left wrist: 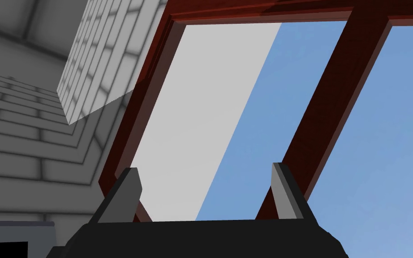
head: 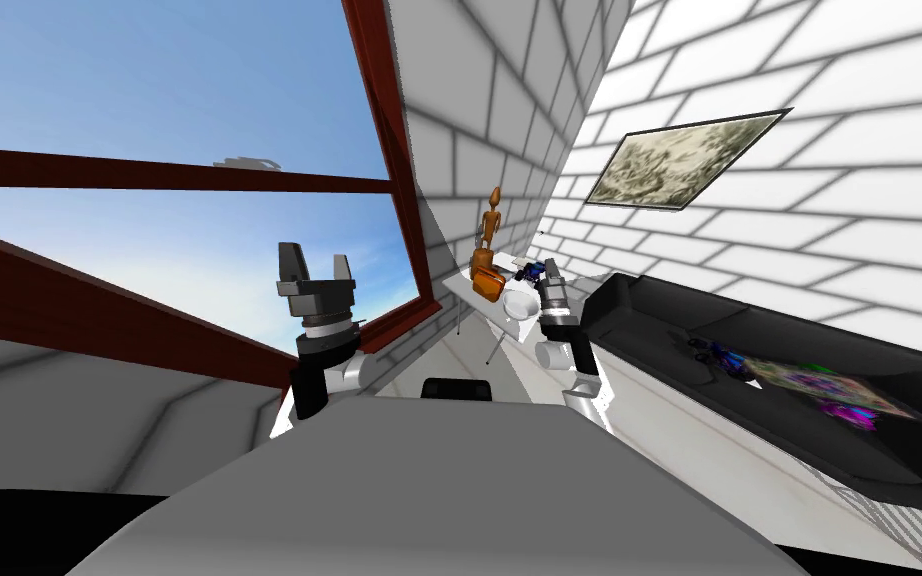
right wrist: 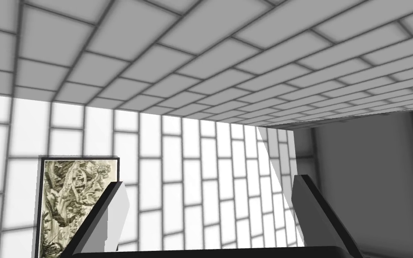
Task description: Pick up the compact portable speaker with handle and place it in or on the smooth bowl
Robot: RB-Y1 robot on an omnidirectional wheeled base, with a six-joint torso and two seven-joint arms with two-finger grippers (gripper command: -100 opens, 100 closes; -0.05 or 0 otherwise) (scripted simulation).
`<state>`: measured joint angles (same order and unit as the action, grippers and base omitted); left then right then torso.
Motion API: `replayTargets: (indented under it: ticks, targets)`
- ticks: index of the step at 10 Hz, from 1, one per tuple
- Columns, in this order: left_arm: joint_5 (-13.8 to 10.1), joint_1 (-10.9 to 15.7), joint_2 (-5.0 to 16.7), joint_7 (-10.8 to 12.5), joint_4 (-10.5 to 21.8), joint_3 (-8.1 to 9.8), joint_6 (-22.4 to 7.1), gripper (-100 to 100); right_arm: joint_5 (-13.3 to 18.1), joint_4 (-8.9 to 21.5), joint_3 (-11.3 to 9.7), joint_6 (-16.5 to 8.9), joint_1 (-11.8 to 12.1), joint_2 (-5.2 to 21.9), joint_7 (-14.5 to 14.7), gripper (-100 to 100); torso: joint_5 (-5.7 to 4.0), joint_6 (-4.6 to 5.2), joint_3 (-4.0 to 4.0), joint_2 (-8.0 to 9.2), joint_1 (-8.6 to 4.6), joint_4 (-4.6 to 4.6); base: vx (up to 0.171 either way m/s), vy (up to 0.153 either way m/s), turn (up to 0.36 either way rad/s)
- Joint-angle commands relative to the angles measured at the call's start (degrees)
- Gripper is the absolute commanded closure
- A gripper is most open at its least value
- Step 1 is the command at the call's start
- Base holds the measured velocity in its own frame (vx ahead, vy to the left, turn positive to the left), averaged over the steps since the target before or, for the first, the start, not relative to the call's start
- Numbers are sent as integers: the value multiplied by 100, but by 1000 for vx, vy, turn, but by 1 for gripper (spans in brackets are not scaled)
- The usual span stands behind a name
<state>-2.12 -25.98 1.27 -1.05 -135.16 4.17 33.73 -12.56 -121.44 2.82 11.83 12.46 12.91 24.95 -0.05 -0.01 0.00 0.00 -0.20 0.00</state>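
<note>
Small white counter [head: 465, 294] on thin legs, set against the white tiled wall beside the red-framed window. Upright at its far end, an orange jointed figure [head: 491, 215]. Just in front of the figure, an orange speaker [head: 487, 283]. Nearer along the top and right beside the speaker, a white bowl [head: 519, 301]. Behind the bowl, a small dark blue thing [head: 529, 270], too small to name. Off to the right and apart from the counter, a black sofa [head: 649, 320] carrying a colourful sheet [head: 819, 385] and some dark blue clutter [head: 717, 353].
</note>
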Motion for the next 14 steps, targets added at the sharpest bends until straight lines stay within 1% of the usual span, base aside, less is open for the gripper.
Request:
replayTargets:
  ticks: [1,2,3,4,5,6,7,8,9,10,11,12,13,14]
  targets:
    - [0,0,0,0,0,0,0,0,-65,78,9,-155,-186,49,286,-100,0,0,0,0,0,0,-21,-46,99]
    - [0,-1,0,0,0,0,0,0,-65,78,9,-155,-186,49,343,-100,0,4,0,0,2,0,-8,-24,-21]
    - [0,-1,0,0,0,0,0,0,-216,226,27,-397,-444,187,565,-100,1,6,-1,-2,8,0,-19,-32,262]
    - [0,0,0,0,0,0,0,0,-216,226,27,-397,-447,187,710,-100,2,-2,-1,-2,7,0,-20,-43,113]
    - [0,-1,0,0,0,1,0,0,-376,387,42,-645,-714,330,875,-100,1,6,0,-1,5,0,-30,-50,189]
    - [0,0,0,0,0,0,0,0,-376,387,42,-658,-715,330,1033,-100,0,1,0,1,1,0,-20,-47,106]
    - [0,-1,0,0,0,1,0,0,-376,387,42,-658,-715,330,1119,-100,0,6,0,0,2,0,-3,-21,-22]
    - [0,-1,0,0,0,1,0,0,-543,559,55,-917,-991,478,1325,-100,1,7,-2,-4,9,-1,-16,-26,252]
    - [0,0,0,0,0,0,0,0,-543,559,55,-941,-991,478,1488,-100,2,-1,-2,-4,10,-1,-16,-39,110]
    - [0,-1,0,0,0,1,0,0,-716,742,63,-1161,-1243,632,1656,-100,1,7,-2,-3,6,-1,-23,-46,156]
    - [0,-1,0,0,0,0,0,0,-716,742,63,-1244,-1272,632,1805,-100,0,3,-1,-2,2,0,-23,-40,118]
    - [0,-1,0,0,0,1,0,0,-716,742,63,-1244,-1272,632,1934,-100,0,6,0,-1,4,0,-10,-16,-4]
    - [0,-1,0,0,0,1,0,0,-896,937,68,-1516,-1538,792,2108,-100,1,7,-2,-3,12,-1,-20,-19,185]
    - [0,0,0,0,0,0,0,0,-896,937,68,-1568,-1559,792,2268,-100,3,1,-2,-4,12,-1,-18,-29,133]
